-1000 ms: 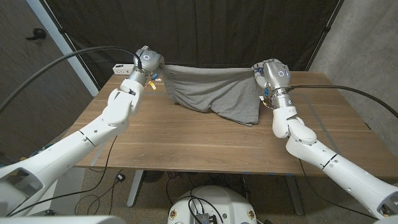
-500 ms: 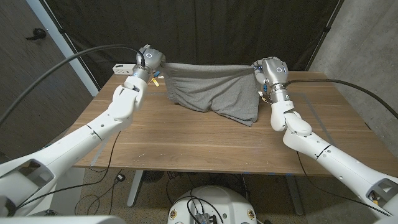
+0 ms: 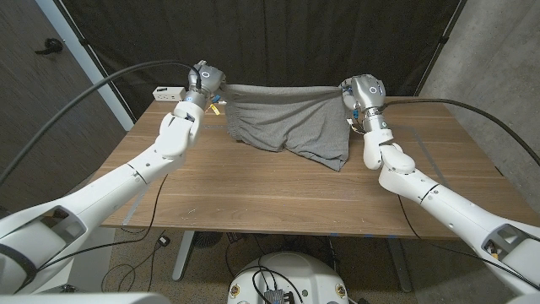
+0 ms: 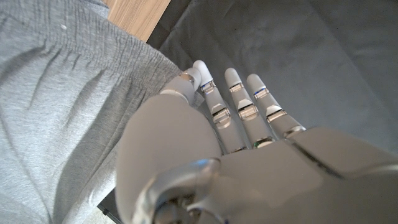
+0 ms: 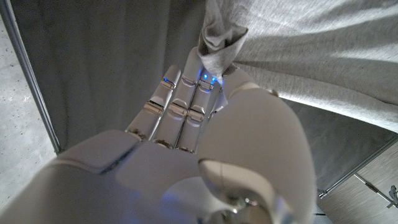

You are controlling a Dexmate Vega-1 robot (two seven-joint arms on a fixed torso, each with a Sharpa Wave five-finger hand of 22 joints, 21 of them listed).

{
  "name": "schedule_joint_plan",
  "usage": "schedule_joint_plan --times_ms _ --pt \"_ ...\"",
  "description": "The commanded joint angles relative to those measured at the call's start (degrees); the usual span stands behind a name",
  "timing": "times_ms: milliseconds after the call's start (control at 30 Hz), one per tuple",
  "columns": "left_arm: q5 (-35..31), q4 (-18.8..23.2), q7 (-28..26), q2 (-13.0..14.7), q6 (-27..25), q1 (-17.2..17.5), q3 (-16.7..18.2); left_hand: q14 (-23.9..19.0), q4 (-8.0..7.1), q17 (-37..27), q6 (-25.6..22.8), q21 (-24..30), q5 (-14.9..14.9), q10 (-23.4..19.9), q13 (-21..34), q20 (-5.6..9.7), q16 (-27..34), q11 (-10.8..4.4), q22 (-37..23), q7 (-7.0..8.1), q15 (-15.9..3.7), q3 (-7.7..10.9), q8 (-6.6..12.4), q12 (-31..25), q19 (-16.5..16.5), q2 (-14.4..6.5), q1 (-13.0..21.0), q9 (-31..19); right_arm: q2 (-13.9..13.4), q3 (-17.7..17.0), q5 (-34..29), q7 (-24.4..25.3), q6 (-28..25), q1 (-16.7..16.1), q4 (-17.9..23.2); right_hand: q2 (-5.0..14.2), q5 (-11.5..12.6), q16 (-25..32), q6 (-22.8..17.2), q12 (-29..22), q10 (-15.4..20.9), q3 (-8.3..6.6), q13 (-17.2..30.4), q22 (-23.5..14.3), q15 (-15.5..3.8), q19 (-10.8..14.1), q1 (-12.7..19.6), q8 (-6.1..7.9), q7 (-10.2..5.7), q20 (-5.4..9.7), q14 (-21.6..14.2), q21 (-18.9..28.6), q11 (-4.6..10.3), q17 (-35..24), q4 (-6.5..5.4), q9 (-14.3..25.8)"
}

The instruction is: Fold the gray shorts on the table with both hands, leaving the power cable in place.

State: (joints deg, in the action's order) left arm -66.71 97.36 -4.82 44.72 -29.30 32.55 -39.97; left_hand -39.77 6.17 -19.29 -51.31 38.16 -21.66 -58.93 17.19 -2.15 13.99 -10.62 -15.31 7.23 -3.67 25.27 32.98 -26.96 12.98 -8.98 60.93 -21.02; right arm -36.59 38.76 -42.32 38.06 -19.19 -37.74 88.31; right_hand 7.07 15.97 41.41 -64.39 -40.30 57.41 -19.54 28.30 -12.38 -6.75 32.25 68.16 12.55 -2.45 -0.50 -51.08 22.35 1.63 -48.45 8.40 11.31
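Note:
The gray shorts [image 3: 291,122] hang stretched between my two hands above the far part of the table, their lower edge draping onto the wood. My left hand [image 3: 211,87] grips the waistband corner at the far left; in the left wrist view the elastic waistband [image 4: 93,56] runs under the thumb of that hand [image 4: 205,143]. My right hand [image 3: 354,95] pinches the other corner at the far right; the right wrist view shows a bunched tip of cloth [image 5: 217,43] held between thumb and fingers of the hand [image 5: 205,124].
A white power strip [image 3: 167,92] lies at the table's far left edge beside my left hand. A cable [image 3: 422,105] crosses the far right of the wooden table [image 3: 278,198]. Black curtain hangs behind.
Both hands have moved a little inward toward each other, keeping the cloth stretched. The grips have not changed.

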Motion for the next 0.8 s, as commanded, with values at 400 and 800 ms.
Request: schedule_joint_plan --times_ms 400,800 --pt "-0.3 -11.1 -0.1 -4.0 -0.3 -7.3 -6.7 -0.4 0.01 -0.8 -4.1 1.2 1.2 -1.1 16.7 -0.17 0.6 -0.44 -0.4 -4.63 -9.74 -0.69 -0.32 -5.7 -0.3 -0.7 1.4 0.5 5.3 7.3 2.5 -1.6 0.4 10.6 -15.5 -0.02 0.6 -0.3 -1.1 -0.2 0.6 -0.65 0.2 0.0 -5.22 0.0 0.4 0.11 0.53 0.38 -0.7 0.6 0.23 -0.6 -0.02 0.2" --pt "1.0 -17.1 -2.5 -6.3 -0.8 -10.2 -9.7 -1.5 1.69 -2.5 -5.4 3.0 3.9 -2.9 14.7 1.51 2.1 -0.48 -0.7 -4.83 -10.11 -2.03 -1.16 -5.0 0.3 -0.5 3.7 2.2 7.9 11.3 3.4 -1.4 0.9 14.8 -22.3 -0.02 0.8 -0.4 -1.1 0.1 0.4 -0.82 0.0 0.0 -5.26 -0.1 0.3 -0.03 0.29 0.36 -0.9 0.8 0.22 -1.1 -0.07 0.2"
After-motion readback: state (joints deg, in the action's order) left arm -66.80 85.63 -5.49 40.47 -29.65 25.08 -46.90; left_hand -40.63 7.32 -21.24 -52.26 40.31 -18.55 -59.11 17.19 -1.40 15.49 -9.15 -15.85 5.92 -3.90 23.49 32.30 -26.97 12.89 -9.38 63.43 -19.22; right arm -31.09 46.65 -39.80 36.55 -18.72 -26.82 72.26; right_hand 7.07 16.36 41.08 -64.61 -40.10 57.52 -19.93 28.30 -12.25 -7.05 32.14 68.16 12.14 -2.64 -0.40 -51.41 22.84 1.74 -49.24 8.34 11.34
